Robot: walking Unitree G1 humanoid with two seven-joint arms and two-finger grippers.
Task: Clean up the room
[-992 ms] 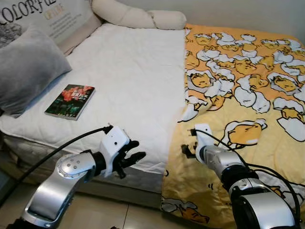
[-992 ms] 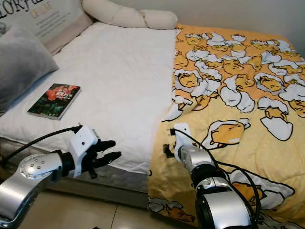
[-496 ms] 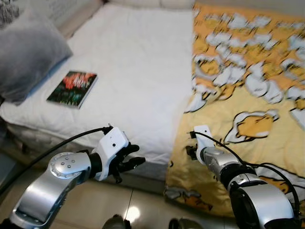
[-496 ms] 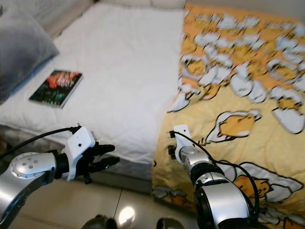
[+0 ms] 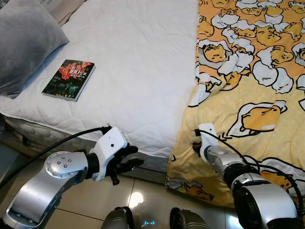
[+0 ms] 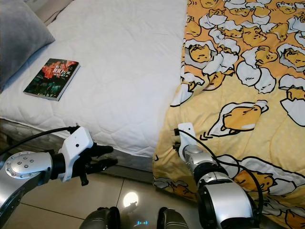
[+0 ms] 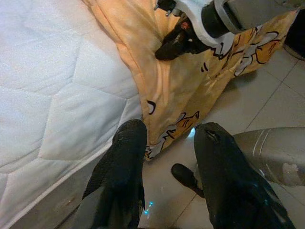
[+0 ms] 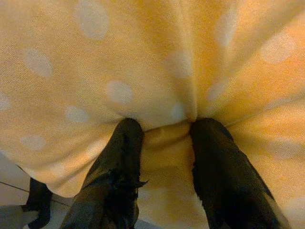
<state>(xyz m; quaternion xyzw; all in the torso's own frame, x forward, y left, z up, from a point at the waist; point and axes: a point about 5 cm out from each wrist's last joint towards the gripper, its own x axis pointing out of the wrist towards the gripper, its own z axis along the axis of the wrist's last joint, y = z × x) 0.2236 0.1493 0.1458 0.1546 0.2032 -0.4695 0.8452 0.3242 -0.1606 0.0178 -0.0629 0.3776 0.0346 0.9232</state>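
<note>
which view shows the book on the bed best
The left eye view: the book lies whole and sharp on the white mattress, cover readable, beside the grey pillow. The right eye view shows it too, nearer the picture's edge.

A bed (image 5: 143,71) takes up most of the room here, its white quilted mattress cover (image 5: 138,57) running right to the near edge. Below that edge the grey side of the mattress (image 5: 33,132) shows. The floor (image 6: 43,217) is pale glossy tile, with a bright glint of light (image 6: 127,199) on it.

Yellow cartoon-egg blanket (image 5: 248,71), white quilted mattress (image 5: 138,71)
</note>
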